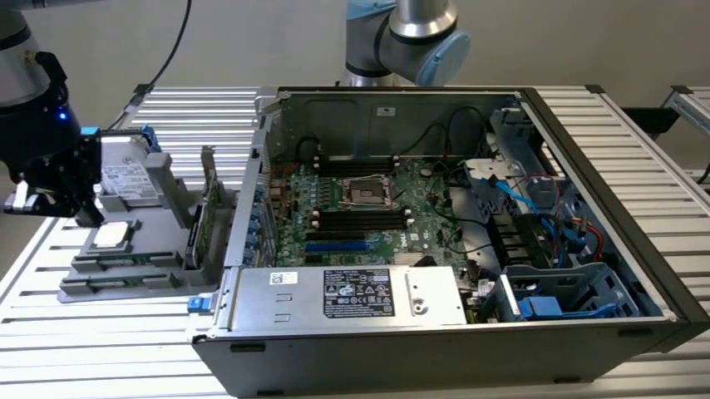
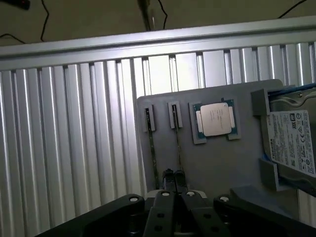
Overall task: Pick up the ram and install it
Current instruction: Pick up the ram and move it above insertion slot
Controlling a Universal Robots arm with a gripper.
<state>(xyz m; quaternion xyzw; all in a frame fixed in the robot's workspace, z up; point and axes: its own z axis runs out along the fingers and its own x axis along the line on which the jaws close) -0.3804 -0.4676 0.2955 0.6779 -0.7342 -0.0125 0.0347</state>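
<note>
Two sticks: on edge in gray holder (image 2: 222, 168) slots, beside the processor chip (image 2: 215, 120).
Ram (image 2: 178, 145): stick nearer the chip; long axis points toward gripper.
Gripper (image 2: 173, 177): pinched closed, empty, in line with that axis.

Table (image 1: 100, 349): ribbed alu slats, pale grey, running side to side in ext. view; two items sit directly on it. Grey holder block (image 1: 116, 289) toward ext. view's left, flat on the slats, w/ bare slats showing past its edge in wrist view. Open PC case (image 1: 444, 357), dark metal, side panel off, on ext. view's right, just beside the block; can't tell if they touch.
</note>
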